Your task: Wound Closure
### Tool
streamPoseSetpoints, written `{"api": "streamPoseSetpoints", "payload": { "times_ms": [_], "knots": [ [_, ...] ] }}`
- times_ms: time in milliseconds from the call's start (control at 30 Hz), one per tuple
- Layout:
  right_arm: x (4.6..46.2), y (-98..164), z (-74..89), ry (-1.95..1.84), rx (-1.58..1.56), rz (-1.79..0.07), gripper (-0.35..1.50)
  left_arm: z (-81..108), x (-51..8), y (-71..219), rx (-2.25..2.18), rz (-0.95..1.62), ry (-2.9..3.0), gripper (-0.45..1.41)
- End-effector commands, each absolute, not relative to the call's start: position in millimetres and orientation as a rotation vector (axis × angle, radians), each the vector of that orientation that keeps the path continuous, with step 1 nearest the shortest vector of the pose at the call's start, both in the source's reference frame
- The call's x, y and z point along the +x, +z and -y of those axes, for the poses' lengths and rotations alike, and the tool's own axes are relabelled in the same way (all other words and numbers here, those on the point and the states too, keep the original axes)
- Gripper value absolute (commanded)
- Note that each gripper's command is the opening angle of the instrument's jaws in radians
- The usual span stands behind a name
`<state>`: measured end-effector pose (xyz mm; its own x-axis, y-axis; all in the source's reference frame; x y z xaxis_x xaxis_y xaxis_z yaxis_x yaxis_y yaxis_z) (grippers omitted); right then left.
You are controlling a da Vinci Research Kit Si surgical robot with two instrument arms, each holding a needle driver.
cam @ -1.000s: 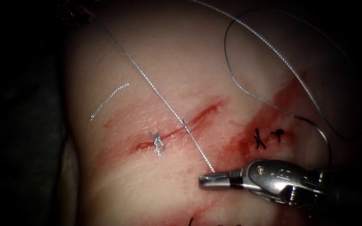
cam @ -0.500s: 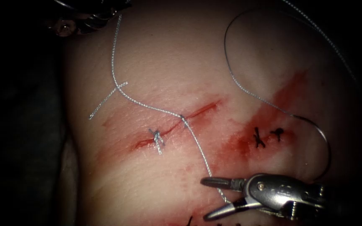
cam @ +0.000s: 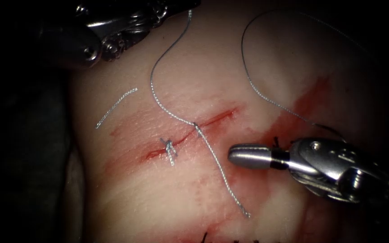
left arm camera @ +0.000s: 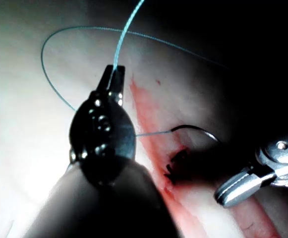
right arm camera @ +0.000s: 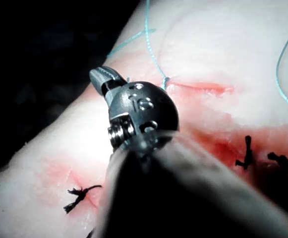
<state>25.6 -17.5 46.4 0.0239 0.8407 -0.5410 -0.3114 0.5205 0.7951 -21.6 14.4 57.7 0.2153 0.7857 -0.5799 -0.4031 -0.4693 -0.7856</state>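
Note:
The cut [cam: 212,120] runs across the tissue [cam: 194,67]. One tied stitch [cam: 169,150] sits on it, and the thread [cam: 158,96] passes through a second stitch [cam: 196,126]. My left tool [cam: 183,8] is at the upper left, jaws shut on the thread [left arm camera: 115,74]. The thread's free end [cam: 246,214] lies loose on the tissue below the cut. My right tool [cam: 248,156], jaws shut and holding nothing, hovers right of the cut; its jaws [right arm camera: 104,79] point toward the stitch. The needle [cam: 327,128] lies free on the tissue to the right, partly behind the right tool, and appears again [left arm camera: 198,130].
A short cut piece of thread [cam: 115,108] lies left of the cut. Black stitches [right arm camera: 246,151] sit in the red fluid [cam: 302,105] on the right. A long loop of thread [cam: 248,85] curls over the upper right.
The right tool opened and let go of the thread's end, then shut and rose toward the cut. The left tool came in from the upper left and the taut thread went slack.

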Motion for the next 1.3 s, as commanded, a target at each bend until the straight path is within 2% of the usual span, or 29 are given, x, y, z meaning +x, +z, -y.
{"api": "streamPoseSetpoints", "payload": {
  "times_ms": [33, 367, 633, 1000, 1300],
  "knots": [
    [28.2, 47, 17.5, 0.993, 0.542, -1.237, -0.35, -14.6, -22.3, 58, -1.496, 0.396, 1.446, -0.45],
    [35.1, 53, 17.8, 1.217, 0.546, -1.211, -0.35, -14.3, -24.8, 57, -1.571, 0.513, 1.333, -0.45],
    [38.2, 55, 15.9, 1.399, 0.434, -1.202, -0.35, -13.6, -25.0, 56, -1.573, 0.542, 1.309, -0.45],
    [36.5, 59, 11.6, 1.555, 0.346, -1.326, -0.35, -9.2, -24.1, 54, -1.488, 0.612, 1.256, -0.45],
    [35.0, 58, 10.3, 1.528, 0.454, -1.618, -0.35, -5.8, -21.4, 55, -1.266, 0.556, 1.391, -0.45]
  ]
}}
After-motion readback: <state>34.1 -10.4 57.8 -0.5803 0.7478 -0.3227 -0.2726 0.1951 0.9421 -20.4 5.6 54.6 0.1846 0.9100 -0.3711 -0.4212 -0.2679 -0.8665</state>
